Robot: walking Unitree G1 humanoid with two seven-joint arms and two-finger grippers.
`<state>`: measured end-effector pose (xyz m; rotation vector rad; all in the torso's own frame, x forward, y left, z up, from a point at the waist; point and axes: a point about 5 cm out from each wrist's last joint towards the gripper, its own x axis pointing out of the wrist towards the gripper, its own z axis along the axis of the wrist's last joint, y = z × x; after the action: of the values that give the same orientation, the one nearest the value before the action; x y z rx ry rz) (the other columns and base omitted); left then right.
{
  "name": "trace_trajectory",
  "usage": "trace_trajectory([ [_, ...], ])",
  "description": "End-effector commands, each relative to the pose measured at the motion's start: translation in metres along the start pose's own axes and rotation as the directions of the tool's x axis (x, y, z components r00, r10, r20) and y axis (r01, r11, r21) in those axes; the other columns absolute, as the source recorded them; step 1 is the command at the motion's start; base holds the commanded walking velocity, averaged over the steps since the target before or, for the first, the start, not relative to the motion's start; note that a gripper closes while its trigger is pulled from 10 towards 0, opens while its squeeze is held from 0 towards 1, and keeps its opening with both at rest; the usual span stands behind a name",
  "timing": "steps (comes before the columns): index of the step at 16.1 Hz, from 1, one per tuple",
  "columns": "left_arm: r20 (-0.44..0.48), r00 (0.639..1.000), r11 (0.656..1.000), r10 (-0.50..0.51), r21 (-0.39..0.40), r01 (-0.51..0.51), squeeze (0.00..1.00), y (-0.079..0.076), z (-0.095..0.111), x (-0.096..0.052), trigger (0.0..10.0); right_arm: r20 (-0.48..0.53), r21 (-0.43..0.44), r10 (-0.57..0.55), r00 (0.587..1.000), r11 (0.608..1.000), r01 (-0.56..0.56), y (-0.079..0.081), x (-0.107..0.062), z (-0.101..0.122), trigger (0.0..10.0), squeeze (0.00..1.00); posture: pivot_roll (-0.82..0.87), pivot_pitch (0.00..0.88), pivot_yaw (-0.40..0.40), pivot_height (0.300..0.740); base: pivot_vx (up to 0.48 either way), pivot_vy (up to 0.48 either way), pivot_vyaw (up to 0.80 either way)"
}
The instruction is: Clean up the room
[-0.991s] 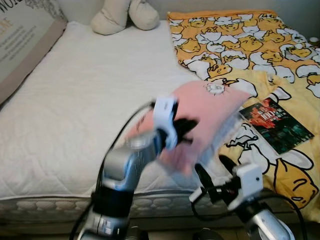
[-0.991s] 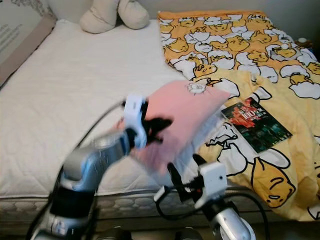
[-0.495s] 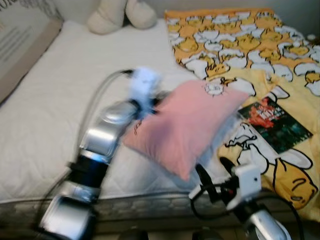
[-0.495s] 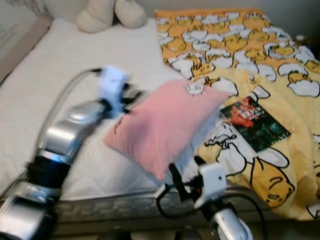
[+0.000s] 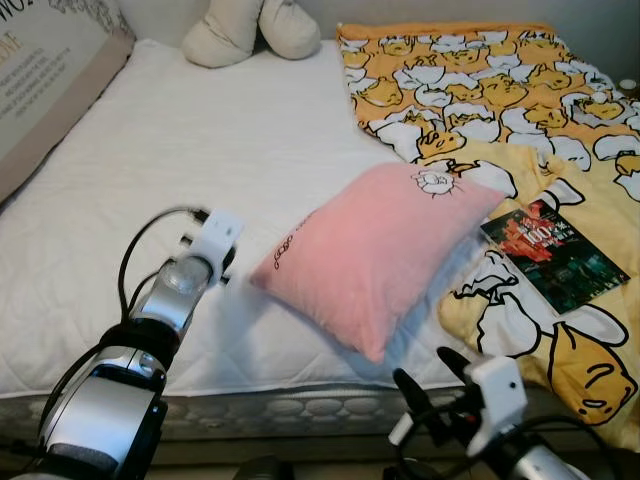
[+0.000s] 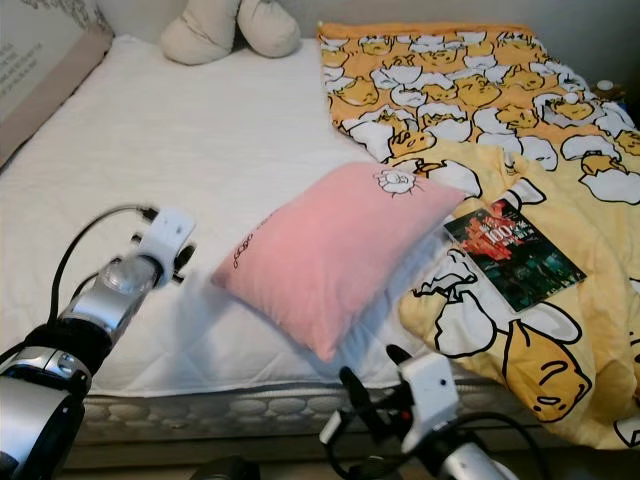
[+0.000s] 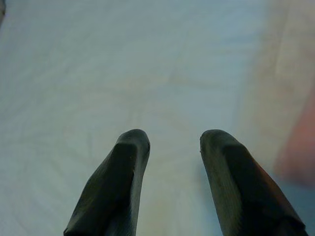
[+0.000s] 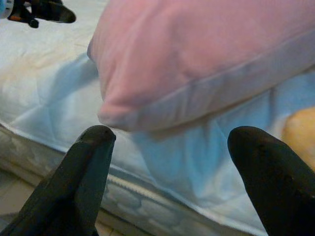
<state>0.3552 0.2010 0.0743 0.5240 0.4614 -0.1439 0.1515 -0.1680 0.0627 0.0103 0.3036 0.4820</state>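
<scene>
We log the white mattress as landmark. A yellow duck-print blanket covers its right part. The pink pillow lies on the mattress near the front edge, its right corner apparently over the blanket. A book rests on the blanket right of the pillow. Left gripper, fingers apart, holding nothing, hovers left of the pillow. Right gripper, fingers spread wide, hovers above the mattress's front edge.

The left arm reaches forward and low, its silver forearm angled up toward the white wrist housing; the left claw has its two black fingers parted with nothing between them. The right arm is bent low in front of the body, and the right claw is spread wide, fingers far apart and empty
</scene>
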Motion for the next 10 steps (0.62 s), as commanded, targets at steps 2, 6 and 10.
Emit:
trace_trajectory([
  [2, 0.021, 0.999, 1.0, 0.025, -0.013, -0.024, 0.0, 0.004, 0.007, 0.002, 10.0, -0.024, 0.003, 0.015, 1.0, 1.0, -0.015, -0.006, -0.007, -0.001, 10.0, 0.0, -0.14, 0.012, 0.049, 0.71, 0.0, 0.0, 0.0],
  [6, 0.079, 0.995, 0.998, -0.059, -0.023, 0.061, 0.0, -0.018, 0.019, 0.006, 10.0, -0.082, 0.0, 0.025, 0.996, 1.0, -0.025, -0.009, -0.01, -0.014, 10.0, 0.0, -0.14, 0.015, 0.055, 0.71, 0.0, 0.0, 0.0],
  [10, 0.147, 0.972, 0.978, -0.181, -0.081, 0.194, 0.0, -0.047, 0.033, 0.007, 10.0, -0.087, 0.042, 0.032, 0.996, 0.999, -0.028, 0.001, -0.004, -0.021, 10.0, 0.0, -0.14, 0.016, 0.061, 0.71, 0.0, 0.0, 0.0],
])
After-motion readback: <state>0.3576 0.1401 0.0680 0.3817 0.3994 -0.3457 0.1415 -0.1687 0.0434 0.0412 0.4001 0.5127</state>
